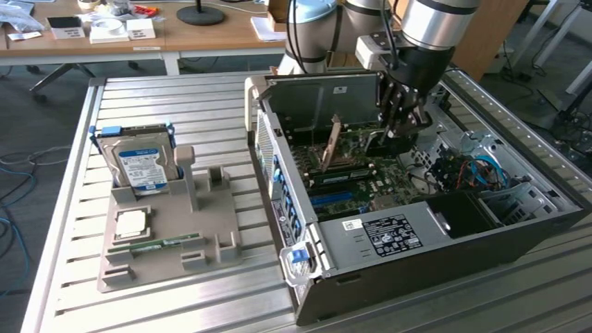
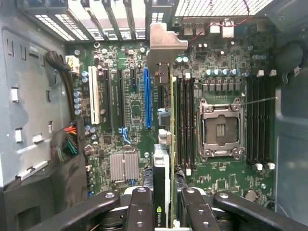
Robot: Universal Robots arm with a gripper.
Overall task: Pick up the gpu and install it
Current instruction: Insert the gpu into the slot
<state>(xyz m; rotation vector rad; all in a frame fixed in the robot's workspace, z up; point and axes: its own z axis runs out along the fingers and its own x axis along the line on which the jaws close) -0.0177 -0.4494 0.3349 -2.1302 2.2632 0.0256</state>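
Lying open on its side on the slatted metal table (image 1: pixel 166 97): the big black computer case (image 1: pixel 518 243), with the green main board (image 2: pixel 130 120) showing inside. Reaching down into the case from above: the robot arm (image 1: pixel 434 28), with its gripper (image 1: pixel 400 128) low over the board. Squeezed shut on the gpu (image 2: pixel 163 144), fingers (image 2: pixel 142 207) pressed on each side of the card's near edge. Held on its thin edge, right over the board, between the blue slot (image 2: pixel 147 96) and the black memory slots (image 2: pixel 185 120), silver end bracket (image 2: pixel 163 45) toward the back wall of the case. Can't tell if the card sits in a slot. Resting on the table toward the exterior view's left: a gray holder tray (image 1: pixel 171 236). Standing in the tray: a hard drive (image 1: pixel 138 163) with a blue and white label. Lying flat near it: a small square chip (image 1: pixel 129 222).
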